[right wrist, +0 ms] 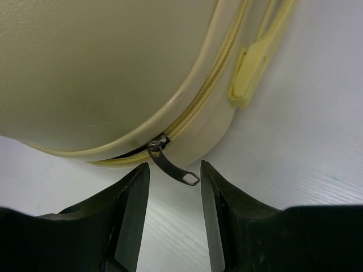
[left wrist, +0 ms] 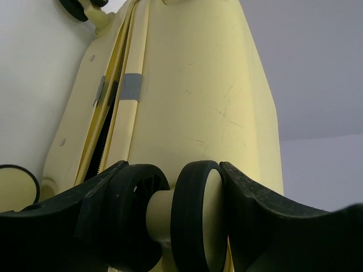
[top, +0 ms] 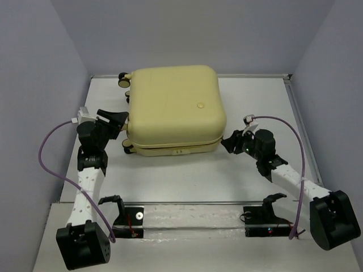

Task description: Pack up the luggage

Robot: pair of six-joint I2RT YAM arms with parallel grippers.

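Observation:
The luggage (top: pixel 173 107) is a pale yellow hard-shell suitcase lying flat, lid down, in the middle of the table. My left gripper (top: pixel 121 122) is at its near left corner. In the left wrist view the gripper (left wrist: pixel 170 190) is shut on a twin caster wheel (left wrist: pixel 195 221), one finger on each outer face. My right gripper (top: pixel 230 141) is at the near right corner. In the right wrist view it (right wrist: pixel 174 177) is open, with the metal zipper pull (right wrist: pixel 173 167) hanging between its fingertips, not touching them. A dark gap shows in the seam left of the slider.
Other caster wheels stick out at the back left corner (top: pixel 122 76) and the near left edge (top: pixel 129 148). A pale yellow handle (right wrist: pixel 255 73) lies along the suitcase side. A clear rail with two black stands (top: pixel 187 218) runs along the near edge. Walls enclose the table.

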